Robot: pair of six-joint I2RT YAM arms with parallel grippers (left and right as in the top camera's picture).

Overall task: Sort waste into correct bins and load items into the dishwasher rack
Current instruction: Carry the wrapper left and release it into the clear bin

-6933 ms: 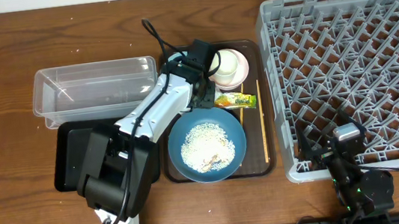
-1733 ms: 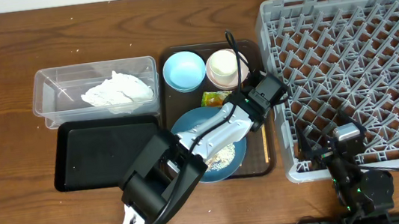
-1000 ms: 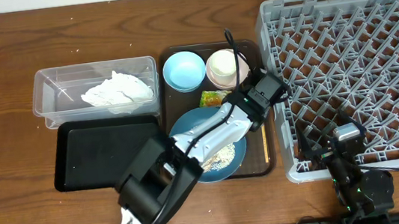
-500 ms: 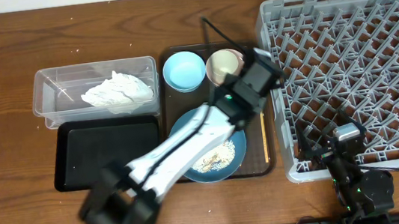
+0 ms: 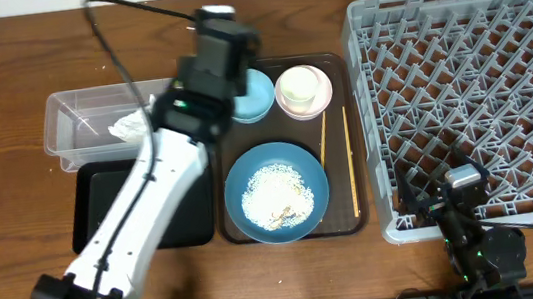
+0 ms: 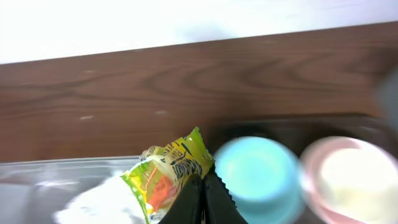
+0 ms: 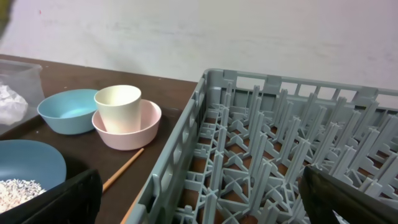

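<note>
My left gripper (image 6: 202,186) is shut on the yellow-green snack wrapper (image 6: 166,171) and holds it in the air over the right end of the clear tub (image 5: 81,115), beside the light-blue bowl (image 5: 259,98). The crumpled white napkin (image 5: 128,125) lies in the tub. The white cup (image 5: 302,87) stands in the pale-pink bowl (image 7: 148,122). The dark-blue bowl (image 5: 276,191) holds rice scraps. Two chopsticks (image 5: 350,160) lie on the brown tray. My right gripper (image 7: 199,199) is open and empty at the front edge of the grey rack (image 5: 472,96).
The black tray (image 5: 103,213) lies in front of the clear tub, partly under my left arm. The brown serving tray (image 5: 347,223) holds the bowls and sits against the rack's left wall. The rack holds nothing.
My left gripper lifted the wrapper off the brown tray and swung left and back, from the rack side to above the tub's right end. The napkin went into the tub earlier. The right arm is still.
</note>
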